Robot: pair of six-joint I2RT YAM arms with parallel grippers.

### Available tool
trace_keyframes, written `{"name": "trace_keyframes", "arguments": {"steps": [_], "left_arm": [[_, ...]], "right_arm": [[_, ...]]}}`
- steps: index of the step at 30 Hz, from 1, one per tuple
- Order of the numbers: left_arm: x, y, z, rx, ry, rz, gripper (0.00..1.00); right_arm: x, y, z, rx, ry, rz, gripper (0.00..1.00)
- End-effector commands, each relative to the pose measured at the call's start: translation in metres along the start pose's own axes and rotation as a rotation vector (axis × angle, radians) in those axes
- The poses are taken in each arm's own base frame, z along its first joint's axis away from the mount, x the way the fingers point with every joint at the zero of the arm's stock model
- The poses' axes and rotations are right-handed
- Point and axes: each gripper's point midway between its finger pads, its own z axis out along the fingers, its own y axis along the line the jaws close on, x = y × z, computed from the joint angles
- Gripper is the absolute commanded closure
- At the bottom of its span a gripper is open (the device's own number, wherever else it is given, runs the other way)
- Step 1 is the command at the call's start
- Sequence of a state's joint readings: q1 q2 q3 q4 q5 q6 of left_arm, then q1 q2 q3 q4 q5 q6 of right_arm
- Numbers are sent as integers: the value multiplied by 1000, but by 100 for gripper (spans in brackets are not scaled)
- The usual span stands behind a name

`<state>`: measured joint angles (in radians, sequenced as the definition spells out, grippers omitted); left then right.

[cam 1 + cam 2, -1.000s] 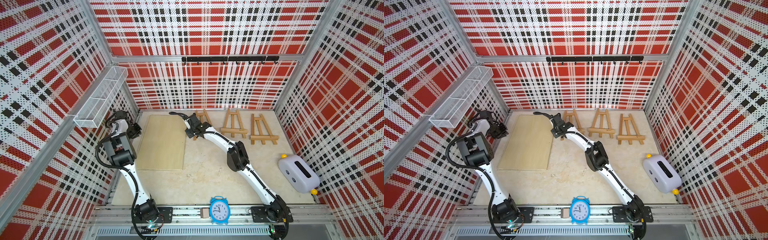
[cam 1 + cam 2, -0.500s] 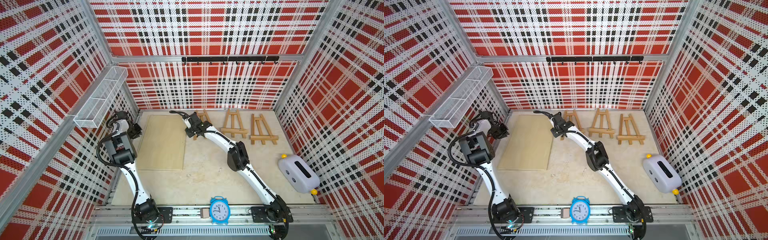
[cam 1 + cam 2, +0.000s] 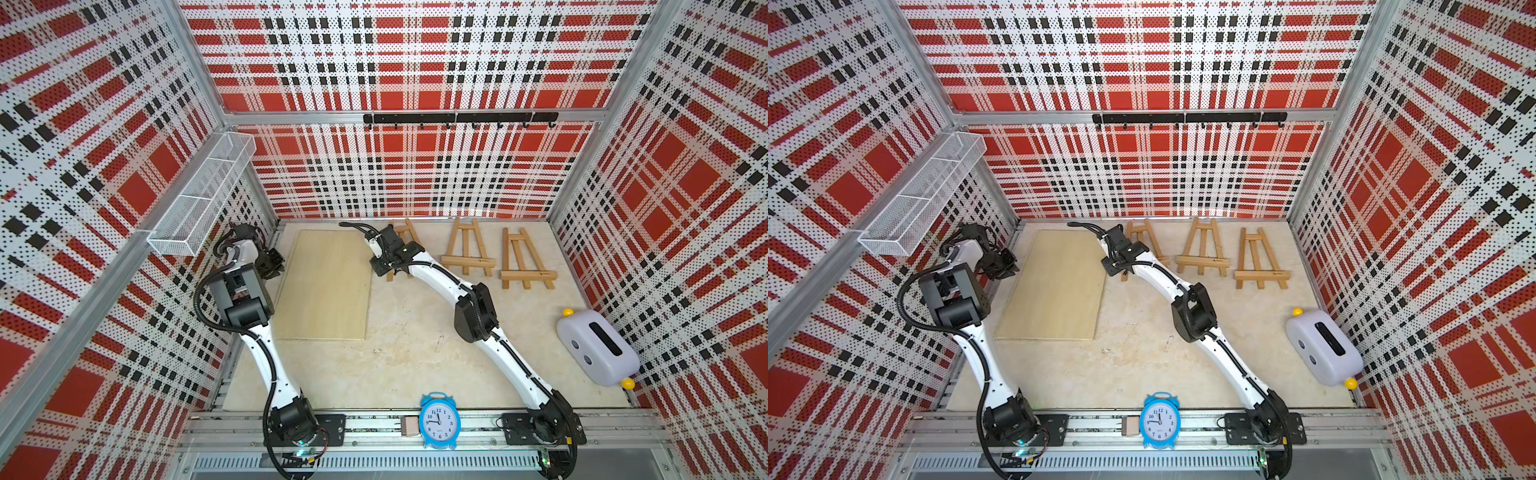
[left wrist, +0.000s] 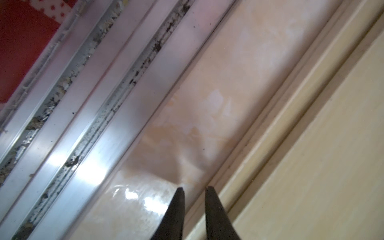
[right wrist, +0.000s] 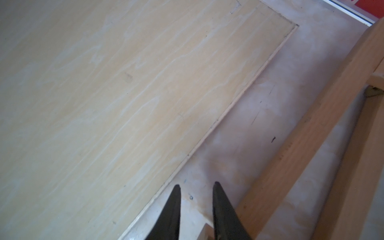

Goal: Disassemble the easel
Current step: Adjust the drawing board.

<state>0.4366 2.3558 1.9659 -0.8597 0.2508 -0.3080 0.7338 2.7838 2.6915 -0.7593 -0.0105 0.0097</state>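
Barely anything has shifted since a second ago. At 12 o'clock on the table (image 3: 415, 365), the right gripper (image 5: 196, 185) hovers with fingers slightly parted and empty. It is between the wooden board (image 3: 328, 286) and the leftmost easel (image 5: 307, 124), which lies flat. At 10 o'clock the left gripper (image 4: 194, 188), likewise parted and empty, sits beside the board's edge.

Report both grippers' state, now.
Left gripper: slightly open, holding nothing.
Right gripper: slightly open, holding nothing.
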Motion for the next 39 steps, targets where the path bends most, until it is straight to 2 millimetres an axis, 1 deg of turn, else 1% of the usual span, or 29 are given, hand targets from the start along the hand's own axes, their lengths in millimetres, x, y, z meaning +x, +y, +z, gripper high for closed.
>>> {"name": "trace_keyframes", "arguments": {"steps": [1, 4, 7, 10, 13, 21, 24, 29, 33, 36, 39], "left_arm": [[0, -4, 4, 2, 12, 7, 77], [0, -2, 5, -4, 19, 8, 77], [1, 0, 6, -10, 22, 9, 77], [2, 1, 7, -17, 28, 11, 77], [4, 1, 9, -18, 35, 11, 77], [9, -2, 15, -19, 49, 21, 77], [9, -4, 15, -16, 50, 25, 77], [9, -6, 13, -11, 48, 27, 77], [10, -7, 13, -8, 52, 31, 77], [11, -7, 12, -9, 53, 31, 77], [12, -7, 12, -10, 56, 31, 77]], "right_arm": [[45, 18, 20, -40, 137, -31, 74], [51, 14, 19, -16, 159, -51, 75], [55, 11, 17, 25, 179, -117, 76], [62, 12, 18, 44, 204, -188, 77], [64, 14, 19, 32, 208, -188, 78], [58, 30, 16, -22, 189, -187, 78], [59, 36, 14, -43, 195, -189, 79], [76, 49, 16, -68, 246, -222, 80], [85, 53, 18, -71, 271, -239, 80], [82, 54, 17, -66, 261, -242, 79], [73, 53, 16, -55, 234, -244, 79]]}}
